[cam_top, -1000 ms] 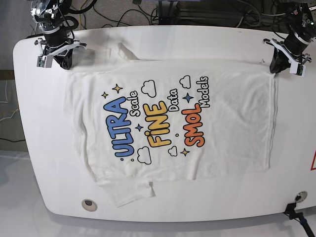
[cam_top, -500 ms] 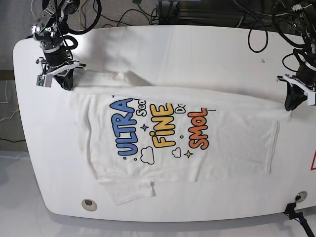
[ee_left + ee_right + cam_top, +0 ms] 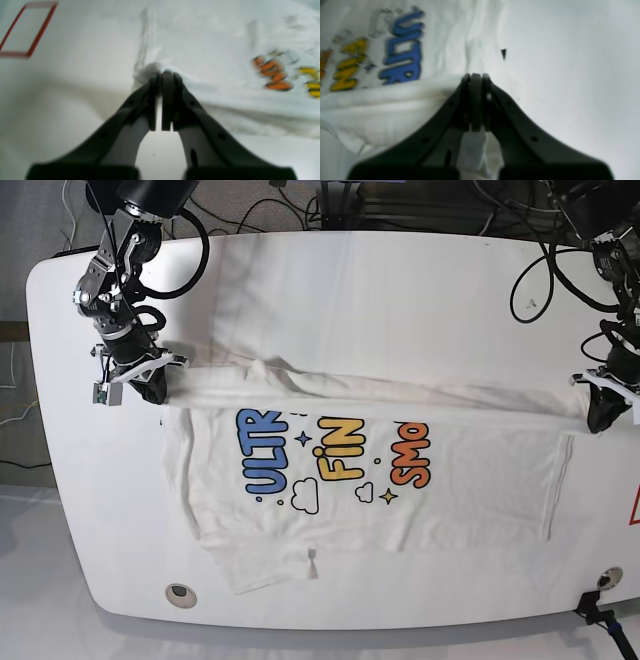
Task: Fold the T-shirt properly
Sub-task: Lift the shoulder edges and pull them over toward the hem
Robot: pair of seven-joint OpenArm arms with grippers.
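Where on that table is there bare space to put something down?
The widest bare patch is the table's far strip, above the folded edge of the T-shirt. A narrower strip runs along the near edge. The middle is covered by cloth.
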